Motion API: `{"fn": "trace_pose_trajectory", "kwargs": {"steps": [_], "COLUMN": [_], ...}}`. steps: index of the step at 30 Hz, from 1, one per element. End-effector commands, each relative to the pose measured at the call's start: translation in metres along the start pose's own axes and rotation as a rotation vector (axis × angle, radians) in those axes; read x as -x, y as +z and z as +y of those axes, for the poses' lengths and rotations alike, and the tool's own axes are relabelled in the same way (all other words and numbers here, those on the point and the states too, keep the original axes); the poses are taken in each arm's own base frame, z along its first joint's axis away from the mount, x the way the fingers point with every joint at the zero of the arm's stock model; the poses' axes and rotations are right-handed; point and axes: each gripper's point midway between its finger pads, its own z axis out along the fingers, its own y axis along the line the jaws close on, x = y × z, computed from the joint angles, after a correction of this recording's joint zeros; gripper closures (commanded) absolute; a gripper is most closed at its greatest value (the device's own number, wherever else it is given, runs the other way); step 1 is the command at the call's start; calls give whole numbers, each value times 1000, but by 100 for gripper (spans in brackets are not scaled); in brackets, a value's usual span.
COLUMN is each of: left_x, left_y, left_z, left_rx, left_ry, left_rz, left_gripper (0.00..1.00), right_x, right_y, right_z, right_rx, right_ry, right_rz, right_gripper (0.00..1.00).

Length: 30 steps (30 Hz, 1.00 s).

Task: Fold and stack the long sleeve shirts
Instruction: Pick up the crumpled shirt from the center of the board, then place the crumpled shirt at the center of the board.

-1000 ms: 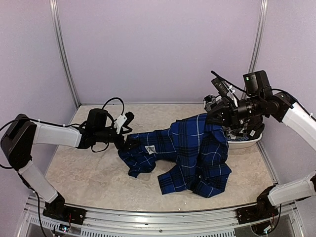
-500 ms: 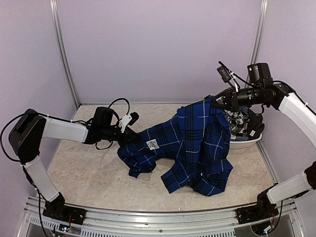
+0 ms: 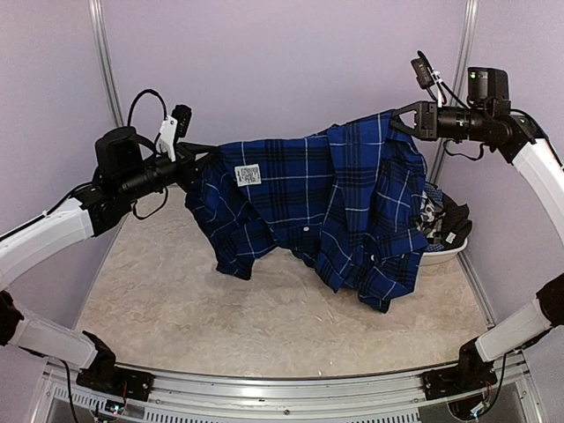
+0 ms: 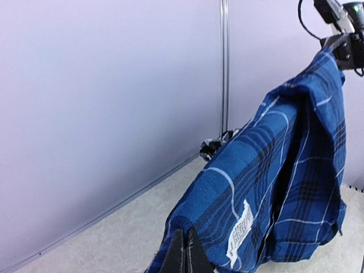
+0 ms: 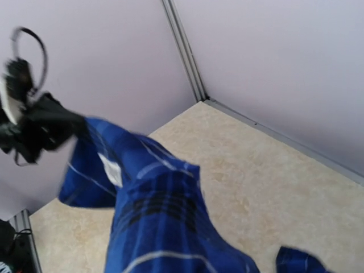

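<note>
We see the left gripper pinching one end of the blue shirt and the right gripper pinching the other end. Both arms reach up high. A white tub on the right holds the checked shirt. The blue shirt hangs spread out between the grippers, over the table.

table: beige, speckled stone look. white tub sits on its far right corner; checked shirt bundled inside the tub.
</note>
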Motion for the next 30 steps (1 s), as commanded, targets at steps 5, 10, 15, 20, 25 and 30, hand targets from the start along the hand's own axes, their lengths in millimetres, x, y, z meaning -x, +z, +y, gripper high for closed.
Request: {"fn": "trace_pose_trajectory", "kwargs": {"steps": [5,10,15,20,25,30], "left_x": [60,80,99,120,147,174], "left_y": [-40,-57,-63,-79,-107,-131], "left_z": [-13,-29,-38,-64,-80,-83], "left_rx": [83,91,59,-16,-54,-49], "left_ry": [15,22,5,48,44,24], "left_rz": [-47,-22,-3,-51,-122,-194], "left_gripper": [100,100,100,100,100,100], "right_x": [10,14,25,35,46,64], "right_y": [-9,-24,-35,-50,-74,-95], "right_z": [16,39,58,85,128,154], "right_rx": [63,109,155,248,419,472], "right_ry": [9,20,19,-6,-7,-41], "right_rz": [-18,-28,-49,-83,-116,-151], "right_gripper": [100,100,100,100,100,100]}}
